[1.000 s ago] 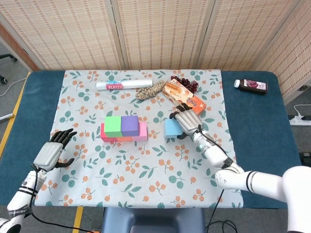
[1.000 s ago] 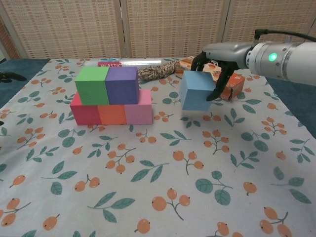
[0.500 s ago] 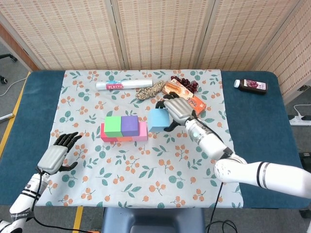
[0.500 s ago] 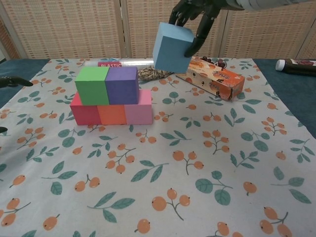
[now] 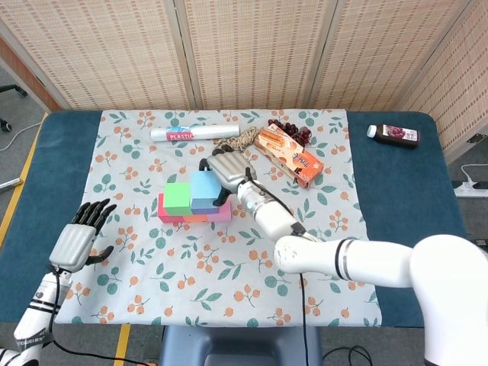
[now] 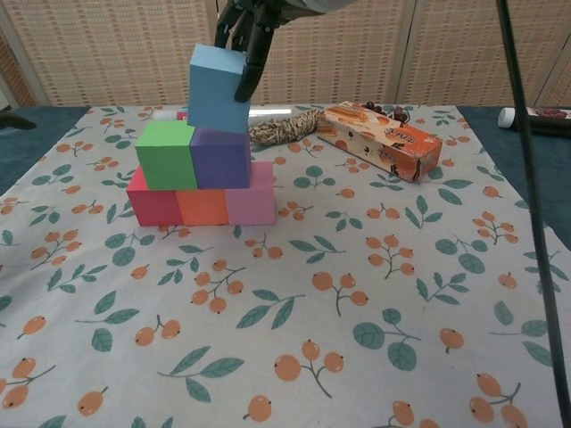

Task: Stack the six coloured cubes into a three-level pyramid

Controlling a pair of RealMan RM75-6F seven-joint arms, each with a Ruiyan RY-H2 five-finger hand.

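Observation:
A two-level stack stands on the cloth: red (image 6: 152, 206), orange (image 6: 203, 207) and pink (image 6: 253, 203) cubes below, green (image 6: 166, 153) and purple (image 6: 221, 158) cubes on top. My right hand (image 6: 249, 25) grips a light blue cube (image 6: 216, 89) from above and holds it tilted, its lower edge right over the purple cube; whether it touches that cube I cannot tell. In the head view the blue cube (image 5: 203, 190) covers most of the purple one, under my right hand (image 5: 231, 170). My left hand (image 5: 78, 238) hovers open near the table's left front.
Behind the stack lie a plastic-wrap roll (image 5: 183, 134), a twine ball (image 6: 281, 127), an orange snack box (image 6: 381, 140) and dark grapes (image 5: 290, 131). A juice bottle (image 5: 393, 134) lies at the far right on the blue table (image 5: 396, 198).
My right hand carried the blue cube left from beside the snack box, up and across, until it hangs over the purple cube. My left hand shifted slightly.

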